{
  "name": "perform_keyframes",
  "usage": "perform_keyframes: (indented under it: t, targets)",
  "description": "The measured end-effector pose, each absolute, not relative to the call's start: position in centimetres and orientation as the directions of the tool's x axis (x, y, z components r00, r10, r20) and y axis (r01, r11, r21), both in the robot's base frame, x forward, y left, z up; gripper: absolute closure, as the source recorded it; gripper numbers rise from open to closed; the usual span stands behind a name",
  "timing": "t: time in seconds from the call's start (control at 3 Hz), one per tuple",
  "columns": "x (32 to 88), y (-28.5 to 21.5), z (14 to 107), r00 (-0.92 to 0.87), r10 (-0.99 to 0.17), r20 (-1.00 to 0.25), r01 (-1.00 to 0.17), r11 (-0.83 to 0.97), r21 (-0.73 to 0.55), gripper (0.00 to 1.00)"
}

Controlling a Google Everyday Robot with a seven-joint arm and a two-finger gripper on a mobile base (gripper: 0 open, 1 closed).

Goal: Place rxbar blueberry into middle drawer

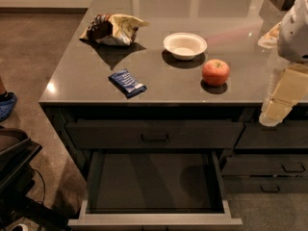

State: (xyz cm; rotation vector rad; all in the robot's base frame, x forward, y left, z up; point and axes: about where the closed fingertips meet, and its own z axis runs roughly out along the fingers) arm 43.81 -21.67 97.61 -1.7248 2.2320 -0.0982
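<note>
The rxbar blueberry [127,83] is a small flat dark blue bar with white print, lying on the grey counter near its front edge, left of centre. The middle drawer [154,219] is pulled open below the counter, with a dark flat interior and a pale grey rim. The gripper [275,110] hangs at the right edge of the view, off the counter's front right, above the drawer level and far to the right of the bar. It holds nothing that I can see.
On the counter [163,88] are a yellow-and-brown chip bag [113,29] at the back left, a white bowl [185,45] in the middle and a red apple [215,71] to its right. A closed top drawer with a black handle [154,137] sits above the open one.
</note>
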Motion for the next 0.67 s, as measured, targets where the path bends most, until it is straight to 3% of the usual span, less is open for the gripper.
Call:
perform_keyframes:
  t: [0.67]
  targets:
    - [44.8,-22.1,95.9,-0.252,-0.949,-0.191,-0.933,0.291,-0.212,0.00]
